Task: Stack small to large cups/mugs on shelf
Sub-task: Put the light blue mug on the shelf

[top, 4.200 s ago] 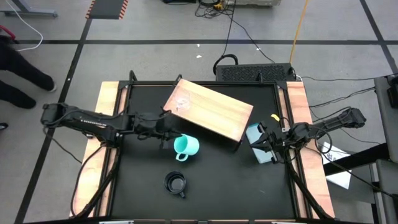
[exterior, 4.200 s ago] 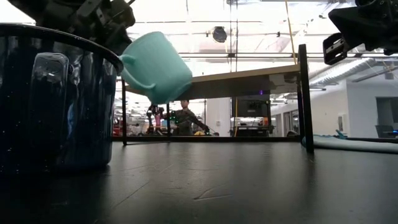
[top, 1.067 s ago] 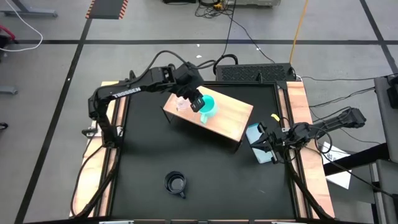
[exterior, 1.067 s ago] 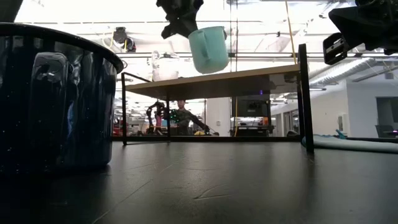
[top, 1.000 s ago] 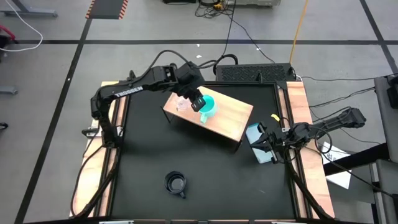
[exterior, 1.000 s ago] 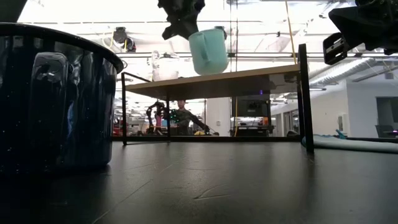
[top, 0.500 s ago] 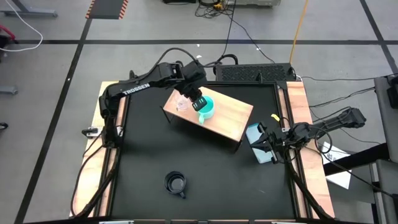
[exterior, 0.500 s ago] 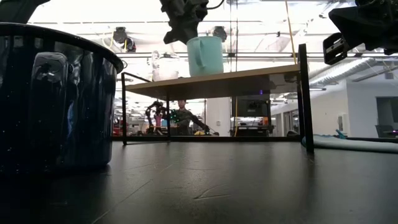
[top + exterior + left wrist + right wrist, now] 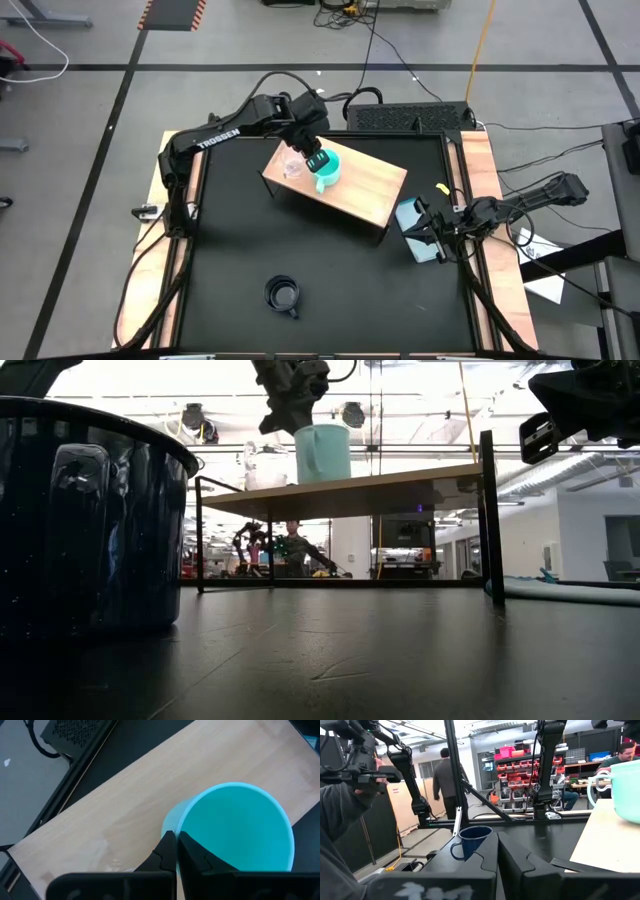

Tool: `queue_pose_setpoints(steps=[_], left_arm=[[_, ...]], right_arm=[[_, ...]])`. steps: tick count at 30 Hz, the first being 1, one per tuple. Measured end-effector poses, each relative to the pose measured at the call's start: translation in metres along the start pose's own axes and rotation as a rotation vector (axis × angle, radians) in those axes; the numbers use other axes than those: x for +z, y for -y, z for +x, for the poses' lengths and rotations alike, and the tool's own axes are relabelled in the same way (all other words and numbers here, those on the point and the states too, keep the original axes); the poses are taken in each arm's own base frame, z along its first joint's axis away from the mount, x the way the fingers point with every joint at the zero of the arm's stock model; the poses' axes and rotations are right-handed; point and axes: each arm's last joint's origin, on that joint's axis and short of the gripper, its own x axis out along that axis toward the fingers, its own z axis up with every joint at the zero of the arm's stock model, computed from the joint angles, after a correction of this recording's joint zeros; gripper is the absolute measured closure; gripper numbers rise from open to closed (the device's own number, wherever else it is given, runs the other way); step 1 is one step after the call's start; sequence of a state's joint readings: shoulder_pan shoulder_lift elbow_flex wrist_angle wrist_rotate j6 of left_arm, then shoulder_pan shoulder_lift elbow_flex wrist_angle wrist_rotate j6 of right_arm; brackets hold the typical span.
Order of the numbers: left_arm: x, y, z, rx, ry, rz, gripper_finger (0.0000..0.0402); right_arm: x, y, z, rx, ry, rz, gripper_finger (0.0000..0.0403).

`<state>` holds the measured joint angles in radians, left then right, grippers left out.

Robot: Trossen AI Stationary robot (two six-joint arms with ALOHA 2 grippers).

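With my left gripper (image 9: 176, 851) clamped on its thin rim, I have lowered the smooth turquoise mug (image 9: 326, 169) until it sits upright on the pale wooden shelf (image 9: 370, 190) beside the small clear cup (image 9: 291, 166), leaving the glossy black mug (image 9: 282, 295) on the table, my right gripper (image 9: 432, 232) closed and idle.

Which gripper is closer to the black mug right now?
Neither is near; the right gripper looks slightly closer, parked beside the table's right edge. The left gripper is up on the shelf, gripping the turquoise mug. Black mug sits alone.
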<state>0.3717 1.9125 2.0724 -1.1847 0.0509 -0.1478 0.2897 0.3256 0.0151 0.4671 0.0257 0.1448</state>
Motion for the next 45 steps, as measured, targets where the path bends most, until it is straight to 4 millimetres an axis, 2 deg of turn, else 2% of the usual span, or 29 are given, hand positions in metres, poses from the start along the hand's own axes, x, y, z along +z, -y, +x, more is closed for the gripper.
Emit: queue_pose_setpoints(steps=[10, 24, 37, 45], left_arm=[[0.000, 0.001, 0.000, -0.002, -0.001, 0.034, 0.0401], [0.004, 0.005, 0.027, -0.038, -0.027, 0.071, 0.0401], [0.003, 0.010, 0.027, 0.018, -0.027, 0.113, 0.0401], [0.005, 0.022, 0.014, 0.041, -0.014, 0.169, 0.0401]], right_arm=[[0.000, 0.000, 0.000, 0.000, 0.000, 0.000, 0.0403], [0.000, 0.000, 0.000, 0.000, -0.002, 0.000, 0.0403], [-0.002, 0.000, 0.001, -0.002, -0.014, -0.003, 0.0403], [-0.002, 0.000, 0.001, -0.002, -0.014, -0.003, 0.0403]])
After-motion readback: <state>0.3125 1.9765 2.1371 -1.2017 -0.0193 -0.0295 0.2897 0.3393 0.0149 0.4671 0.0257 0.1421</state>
